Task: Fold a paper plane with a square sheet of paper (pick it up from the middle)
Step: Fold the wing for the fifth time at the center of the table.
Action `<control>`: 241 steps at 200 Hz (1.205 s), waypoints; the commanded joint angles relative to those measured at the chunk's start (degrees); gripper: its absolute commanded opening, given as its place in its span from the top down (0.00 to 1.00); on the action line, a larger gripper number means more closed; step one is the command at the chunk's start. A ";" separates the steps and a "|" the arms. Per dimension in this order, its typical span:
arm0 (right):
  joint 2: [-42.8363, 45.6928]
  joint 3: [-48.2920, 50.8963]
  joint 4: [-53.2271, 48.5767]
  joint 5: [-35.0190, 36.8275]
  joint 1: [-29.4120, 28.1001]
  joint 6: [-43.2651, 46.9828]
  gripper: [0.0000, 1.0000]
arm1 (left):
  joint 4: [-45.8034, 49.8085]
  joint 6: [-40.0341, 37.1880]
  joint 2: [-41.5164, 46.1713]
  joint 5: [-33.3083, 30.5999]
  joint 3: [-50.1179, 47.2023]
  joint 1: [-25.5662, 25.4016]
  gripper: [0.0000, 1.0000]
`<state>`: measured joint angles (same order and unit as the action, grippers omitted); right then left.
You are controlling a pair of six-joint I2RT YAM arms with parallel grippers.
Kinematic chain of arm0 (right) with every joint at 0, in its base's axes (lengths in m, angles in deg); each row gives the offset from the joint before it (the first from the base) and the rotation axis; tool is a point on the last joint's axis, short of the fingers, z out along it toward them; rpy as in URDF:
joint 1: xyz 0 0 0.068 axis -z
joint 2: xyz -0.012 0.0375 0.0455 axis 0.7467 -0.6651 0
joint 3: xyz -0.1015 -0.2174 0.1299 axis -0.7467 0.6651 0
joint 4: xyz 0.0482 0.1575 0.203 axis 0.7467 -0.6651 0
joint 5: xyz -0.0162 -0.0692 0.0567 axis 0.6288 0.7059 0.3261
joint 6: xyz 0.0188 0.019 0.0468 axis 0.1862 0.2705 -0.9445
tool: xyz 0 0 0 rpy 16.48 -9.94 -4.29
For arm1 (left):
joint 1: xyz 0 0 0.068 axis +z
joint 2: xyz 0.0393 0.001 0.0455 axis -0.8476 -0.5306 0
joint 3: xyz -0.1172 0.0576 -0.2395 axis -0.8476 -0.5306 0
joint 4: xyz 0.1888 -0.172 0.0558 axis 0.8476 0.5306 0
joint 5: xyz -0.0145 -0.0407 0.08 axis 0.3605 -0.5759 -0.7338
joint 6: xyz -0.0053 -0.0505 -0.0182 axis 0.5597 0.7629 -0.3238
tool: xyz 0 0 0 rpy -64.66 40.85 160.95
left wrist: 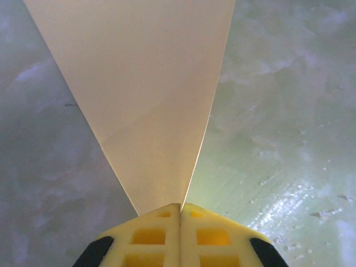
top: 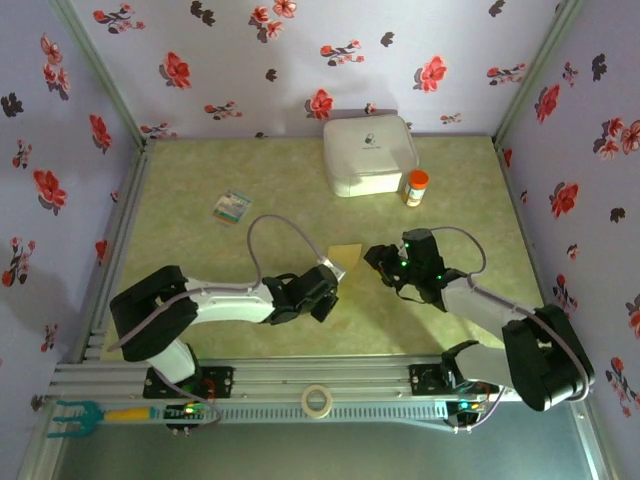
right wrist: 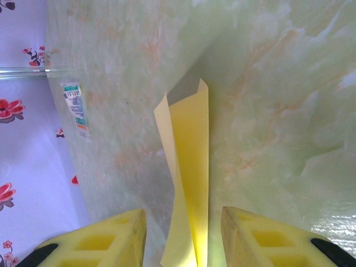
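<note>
clamping the yellow paper (left wrist: 144, 100) by its narrow end in left end effector (left wrist: 181, 207) | right end effector (right wrist: 182, 217) is straddling it, jaws apart | closing squarely on the crease is looking best

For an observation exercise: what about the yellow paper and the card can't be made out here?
Top view: yellow paper partly hidden by the left arm's jaws; folds too small to read.
Left wrist view: its far end cut off by the top edge.
Right wrist view: its near end cut off by the bottom edge.
Top view: card print too small.
</note>
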<state>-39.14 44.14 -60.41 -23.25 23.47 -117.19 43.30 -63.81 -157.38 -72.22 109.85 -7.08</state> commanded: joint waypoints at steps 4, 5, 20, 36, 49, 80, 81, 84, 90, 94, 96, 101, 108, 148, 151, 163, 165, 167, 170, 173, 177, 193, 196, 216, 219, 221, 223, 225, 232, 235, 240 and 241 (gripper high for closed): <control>2.36 0.77 -1.59 1.42 0.32 2.47 0.60 | -4.69 -0.96 2.14 5.13 -2.23 1.41 1.00; 2.44 0.80 -1.49 1.36 0.32 2.46 0.60 | -4.79 -0.96 2.19 5.18 -2.29 1.49 1.00; 3.00 1.16 -0.16 0.48 0.31 2.93 0.60 | -6.19 -0.54 2.64 7.17 -3.52 2.53 1.00; 3.06 1.19 0.99 -0.25 0.24 3.76 0.61 | -7.96 0.06 2.98 9.11 -4.94 3.58 1.00; 2.75 1.20 3.23 -1.60 -0.28 4.91 0.61 | -8.87 0.36 3.19 10.68 -5.60 4.45 1.00; -1.51 -2.19 -2.43 -3.92 -0.89 4.32 0.58 | -9.87 0.37 3.70 11.60 -6.97 5.09 1.00; -1.64 -2.39 -2.75 -3.94 -0.94 4.31 0.58 | -9.88 0.37 3.77 11.58 -6.99 5.14 1.00; -2.28 -2.87 -3.24 -4.29 -1.06 4.39 0.57 | -10.02 0.37 3.81 11.65 -7.08 5.17 1.00; -3.64 -3.75 -3.50 -5.17 -1.40 4.60 0.57 | -10.31 0.40 3.93 11.71 -7.36 5.18 1.00; -4.33 -4.18 -3.55 -5.56 -1.63 4.69 0.57 | -10.42 0.41 4.00 11.68 -7.48 5.18 1.00; -4.64 -4.48 -3.58 -5.57 -1.75 4.66 0.56 | -10.49 0.38 4.07 11.70 -7.50 5.18 1.00; -5.33 -4.93 -3.77 -5.50 -2.15 4.37 0.56 | -10.52 0.37 4.09 11.71 -7.55 5.22 1.00; -6.07 -5.37 -3.93 -4.99 -2.60 3.86 0.54 | -10.52 0.37 4.22 11.77 -7.62 5.31 1.00; -10.43 -8.61 -4.60 -4.72 -4.45 2.77 0.48 | -10.78 -0.12 4.45 11.90 -7.95 5.28 1.00; -10.90 -9.04 -5.33 -4.74 -4.51 2.89 0.48 | -10.86 -0.14 4.44 11.91 -7.95 5.27 1.00; -12.37 -9.89 -6.16 -5.00 -4.85 2.88 0.49 | -10.72 -0.24 4.42 11.89 -7.90 5.27 0.99; -12.62 -9.88 -5.90 -4.97 -4.93 2.71 0.49 | -10.65 -0.31 4.37 11.84 -7.85 5.31 1.00; -12.84 -9.83 -5.57 -5.07 -5.01 2.59 0.49 | -10.57 -0.33 4.34 11.89 -7.88 5.30 0.99; -13.06 -9.77 -5.15 -5.13 -5.12 2.38 0.49 | -10.44 -0.40 4.35 11.86 -7.81 5.35 0.99; -13.32 -9.79 -4.75 -5.28 -5.19 2.18 0.49 | -10.34 -0.47 4.36 11.87 -7.72 5.28 0.99; -13.61 -9.79 -4.55 -5.42 -5.42 2.05 0.49 | -10.32 -0.55 4.32 11.83 -7.79 5.28 0.99; -14.92 -10.75 -5.49 -5.97 -5.81 2.28 0.55 | -10.09 -0.85 4.21 11.86 -7.64 5.28 0.97; -15.16 -10.90 -5.50 -6.11 -5.83 2.29 0.56 | -10.01 -0.94 4.25 11.89 -7.67 5.27 0.97; -15.58 -11.27 -6.23 -6.26 -5.92 2.43 0.61 | -9.35 -1.86 4.32 11.79 -7.45 5.34 0.95; -15.58 -11.24 -6.45 -6.19 -5.92 2.45 0.62 | -9.23 -1.98 4.33 11.76 -7.37 5.35 0.94; -15.60 -11.21 -6.59 -6.10 -5.92 2.45 0.62 | -9.14 -2.04 4.28 11.74 -7.30 5.29 0.94; -15.56 -11.27 -6.63 -6.02 -5.92 2.50 0.63 | -9.01 -2.15 4.29 11.76 -7.34 5.28 0.94; -15.49 -11.28 -6.72 -5.93 -5.92 2.53 0.63 | -8.91 -2.24 4.30 11.69 -7.36 5.34 0.94; -15.34 -11.21 -6.79 -5.94 -5.92 2.46 0.65 | -8.64 -2.56 4.32 11.73 -7.25 5.29 0.93; -15.27 -11.18 -6.76 -5.94 -5.92 2.46 0.66 | -8.52 -2.68 4.31 11.67 -7.15 5.31 0.92; -15.30 -11.18 -6.83 -5.92 -5.97 2.45 0.67 | -8.22 -2.90 4.20 11.63 -7.11 5.30 0.92; -15.26 -11.19 -6.84 -5.95 -5.94 2.45 0.67 | -8.14 -2.98 4.24 11.64 -7.06 5.29 0.92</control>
<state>-54.59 34.15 -65.40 -28.54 17.92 -114.77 33.96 -64.29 -154.10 -61.24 102.57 -2.14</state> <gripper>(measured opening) 0.347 0.074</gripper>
